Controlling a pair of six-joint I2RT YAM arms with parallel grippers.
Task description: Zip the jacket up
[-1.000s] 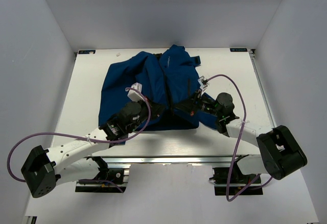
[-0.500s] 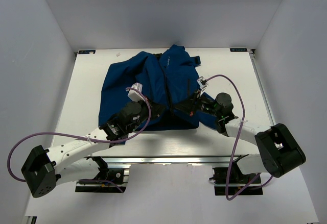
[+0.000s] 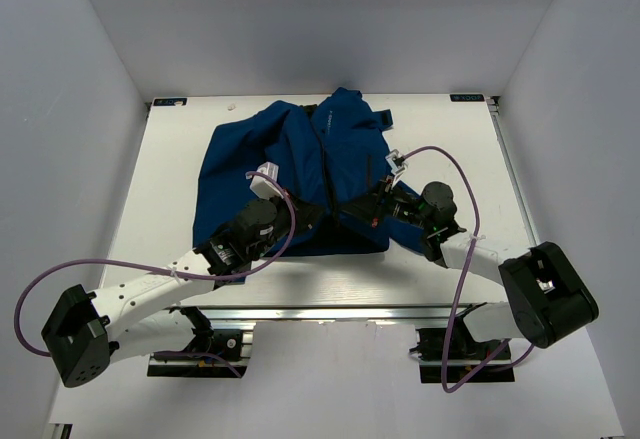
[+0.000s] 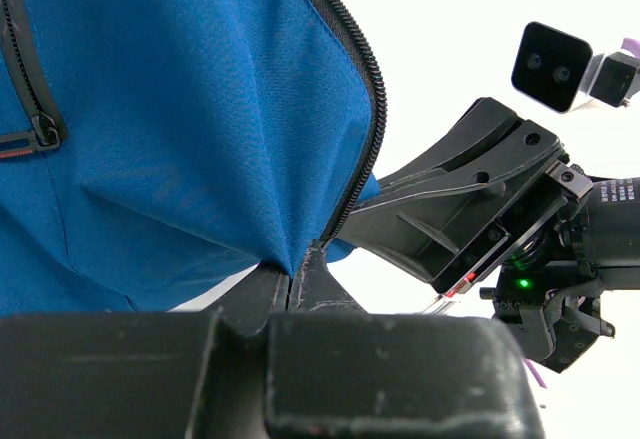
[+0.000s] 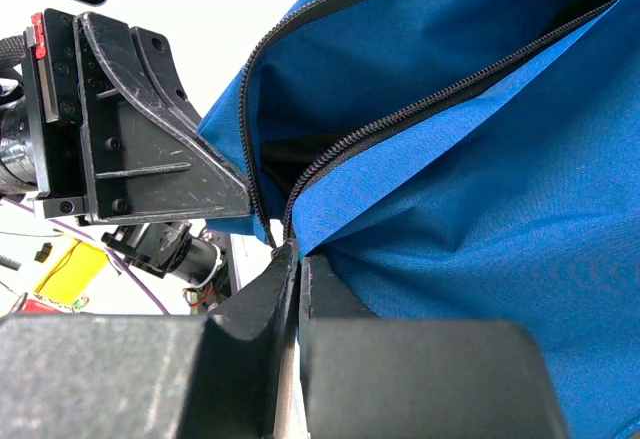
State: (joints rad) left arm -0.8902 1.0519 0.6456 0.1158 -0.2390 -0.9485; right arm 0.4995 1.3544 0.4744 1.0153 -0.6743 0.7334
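I read jacket as matt blue woven cloth, fine grain, soft creases. Zipper teeth dark with slight sheen, plastic I think. Left gripper matt black, scuffed, pale scratches. Table smooth matt white.

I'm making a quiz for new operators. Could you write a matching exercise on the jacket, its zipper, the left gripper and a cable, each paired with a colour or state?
Things:
1. jacket
2. zipper
3. left gripper
4. cable

Colour or state:
a. purple
b. shut on the jacket
c. royal blue
d. dark teeth rows apart

Pairs: 1-c, 2-d, 3-b, 4-a
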